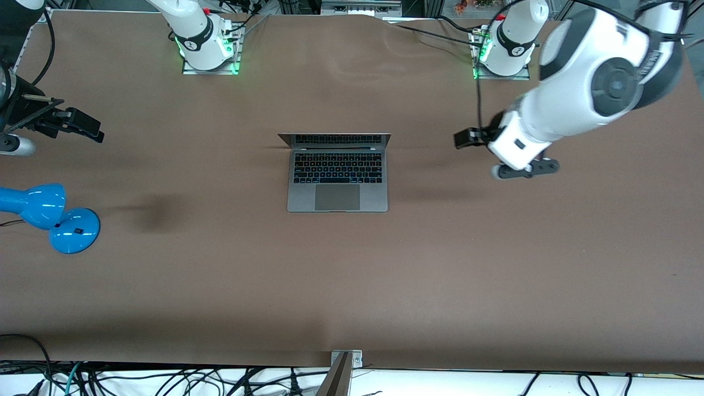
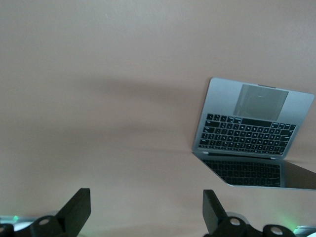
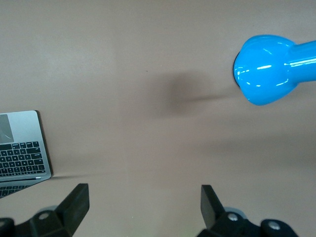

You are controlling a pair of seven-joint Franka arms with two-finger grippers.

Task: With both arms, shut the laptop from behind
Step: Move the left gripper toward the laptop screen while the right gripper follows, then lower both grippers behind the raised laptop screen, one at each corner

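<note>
Brown worktop [image 1: 352, 286] is carrying the open laptop [image 1: 337, 171], untouched, lying between the spread-fingered left gripper [image 1: 465, 138] and right gripper [image 1: 82, 125]; closing is not yet begun.

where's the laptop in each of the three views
Front view: the open laptop lies mid-table, on the brown table.
Left wrist view: the laptop shows at the right edge, lid partly cut off.
Right wrist view: only a corner of the laptop shows, at the left edge.
Shared landmark: its black keyboard.
</note>
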